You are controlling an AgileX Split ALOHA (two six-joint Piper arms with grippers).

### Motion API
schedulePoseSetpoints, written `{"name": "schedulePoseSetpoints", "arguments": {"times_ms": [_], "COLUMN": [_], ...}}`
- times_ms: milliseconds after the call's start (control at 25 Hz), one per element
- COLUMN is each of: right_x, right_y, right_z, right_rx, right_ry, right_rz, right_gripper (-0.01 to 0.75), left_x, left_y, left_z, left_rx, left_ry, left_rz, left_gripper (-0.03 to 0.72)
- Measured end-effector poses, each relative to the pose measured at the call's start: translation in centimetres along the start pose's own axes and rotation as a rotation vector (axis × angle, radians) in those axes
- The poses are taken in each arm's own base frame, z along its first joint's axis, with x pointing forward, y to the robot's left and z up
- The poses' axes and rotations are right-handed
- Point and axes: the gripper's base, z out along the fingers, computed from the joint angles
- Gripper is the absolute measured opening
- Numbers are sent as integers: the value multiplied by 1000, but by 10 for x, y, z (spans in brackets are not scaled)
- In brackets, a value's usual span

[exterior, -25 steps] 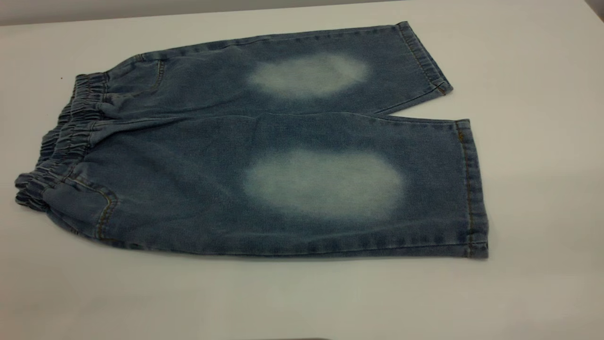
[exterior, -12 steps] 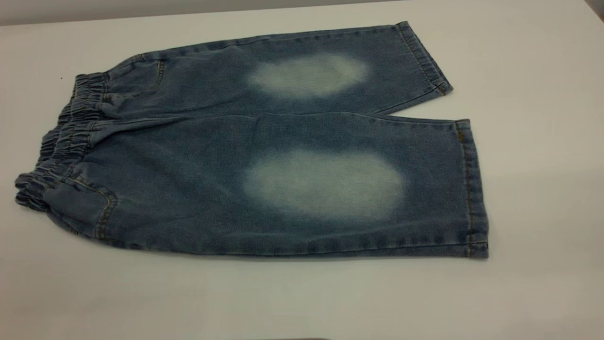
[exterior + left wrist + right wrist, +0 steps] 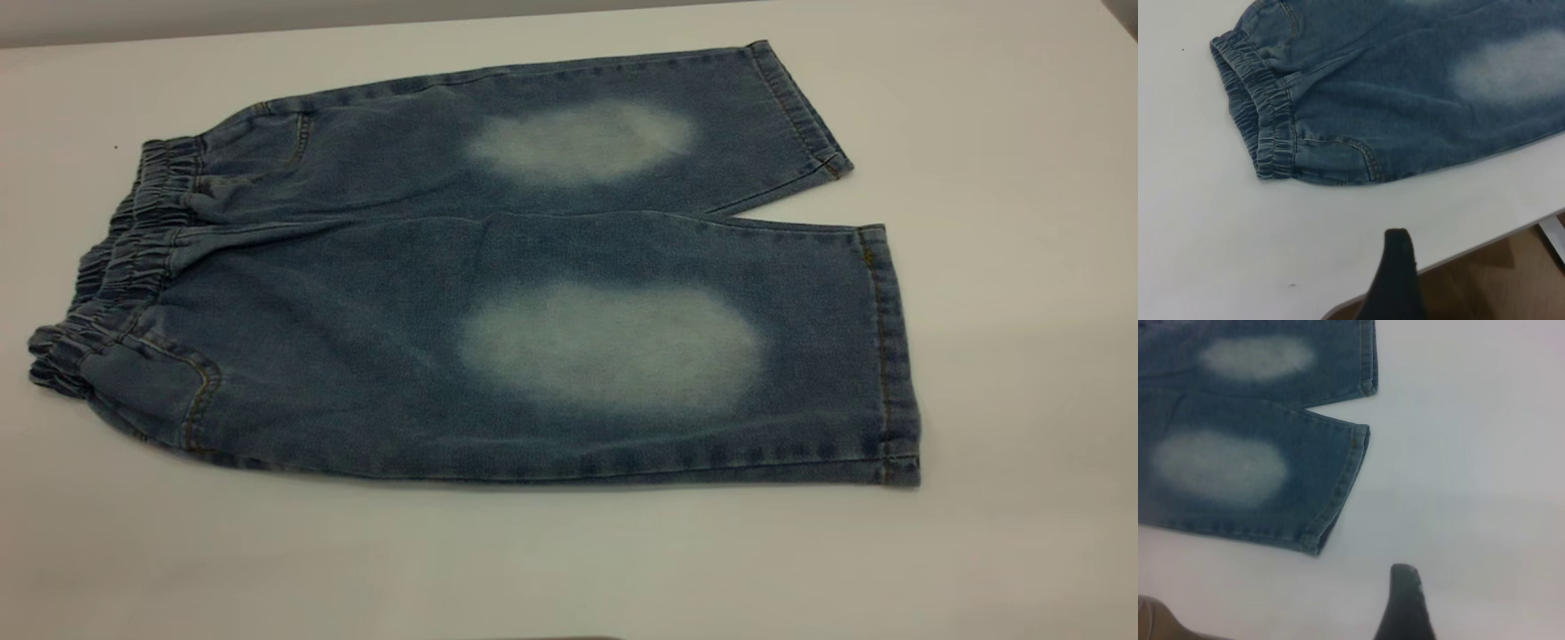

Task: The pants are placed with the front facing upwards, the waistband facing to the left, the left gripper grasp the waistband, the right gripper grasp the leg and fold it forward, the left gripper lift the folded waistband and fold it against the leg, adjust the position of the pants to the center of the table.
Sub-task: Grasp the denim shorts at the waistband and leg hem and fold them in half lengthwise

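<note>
The pants (image 3: pixel 498 293) lie flat on the white table (image 3: pixel 1022 267), front up, a pale oval patch on each leg. The ruffled waistband (image 3: pixel 116 258) is at the left and the leg hems (image 3: pixel 889 356) at the right. Neither gripper shows in the exterior view. In the left wrist view a black part of my left gripper (image 3: pixel 1399 280) hangs over bare table, apart from the waistband (image 3: pixel 1265 113). In the right wrist view a black part of my right gripper (image 3: pixel 1406 603) is above bare table, apart from the near leg's hem (image 3: pixel 1341 487).
The table's near edge (image 3: pixel 1451 257) runs close to my left gripper, with brown floor (image 3: pixel 1498 287) and a metal strut (image 3: pixel 1553 237) beyond it. White tabletop surrounds the pants on all sides. A brown surface (image 3: pixel 1155 620) shows at a corner of the right wrist view.
</note>
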Motion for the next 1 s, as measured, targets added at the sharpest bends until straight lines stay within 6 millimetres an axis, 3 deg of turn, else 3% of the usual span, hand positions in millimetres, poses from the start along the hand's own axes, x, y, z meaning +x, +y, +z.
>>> {"name": "schedulePoseSetpoints", "arguments": {"times_ms": [360,600,800,1000], "right_x": [0,-12,-40,-63], "right_y": [0,2,5,7], "right_z": [0,6,27,70], "right_rx": [0,-24,-57,-111], "right_ry": [0,67,166,251], "right_rz": [0,46,101,171], "right_gripper": [447,461,479,482], "left_x": [-1,-16,-41,-74], "left_y": [1,10,36,68], "left_z": [0,2,27,68], "left_rx": [-7,-73,-168,-253], "left_ry": [-13,-127,-28,167], "left_rz": [-9,-148,-301,-426], "left_gripper": [571,571,571,571]}}
